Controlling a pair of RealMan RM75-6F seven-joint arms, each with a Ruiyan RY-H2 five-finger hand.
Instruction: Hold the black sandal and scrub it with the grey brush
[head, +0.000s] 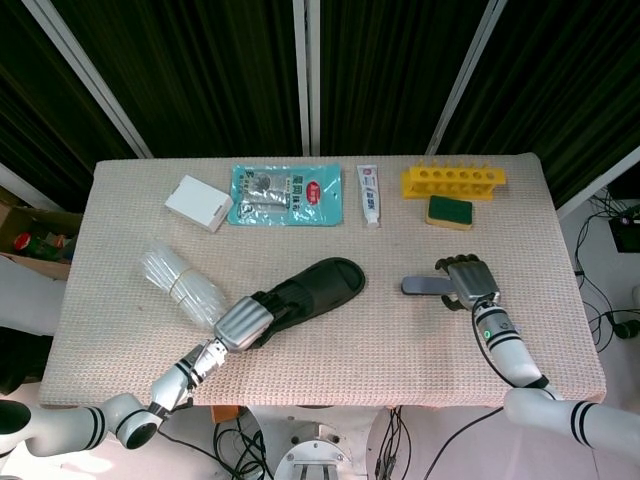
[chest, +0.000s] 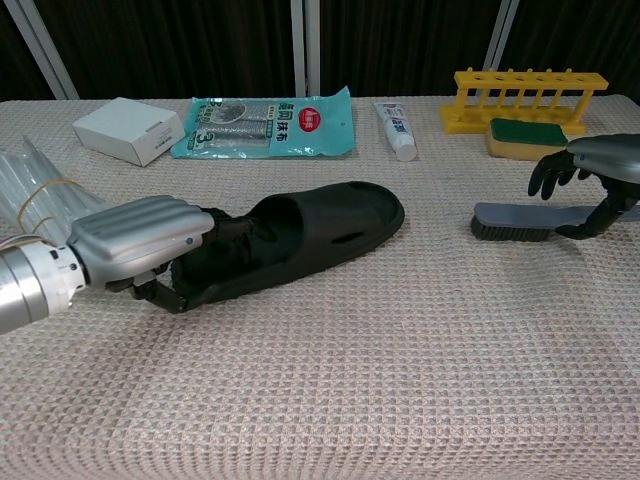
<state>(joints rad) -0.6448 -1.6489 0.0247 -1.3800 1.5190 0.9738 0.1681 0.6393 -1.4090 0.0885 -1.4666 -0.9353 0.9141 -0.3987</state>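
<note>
The black sandal (head: 318, 285) (chest: 320, 230) lies on the table mat, toe pointing to the far right. My left hand (head: 243, 322) (chest: 135, 240) grips its heel end, fingers curled inside the shoe. To the right, the grey brush (head: 420, 286) (chest: 515, 220) lies flat with its bristles down. My right hand (head: 470, 280) (chest: 595, 165) arches over the brush handle. Its fingers hang down on the far side and the thumb is on the near side, with a gap still showing around the handle.
Along the back stand a white box (head: 198, 203), a teal packet (head: 272, 194), a toothpaste tube (head: 369, 194), a yellow rack (head: 453, 181) and a green-and-yellow sponge (head: 449, 212). A clear plastic bundle (head: 180, 285) lies left of the sandal.
</note>
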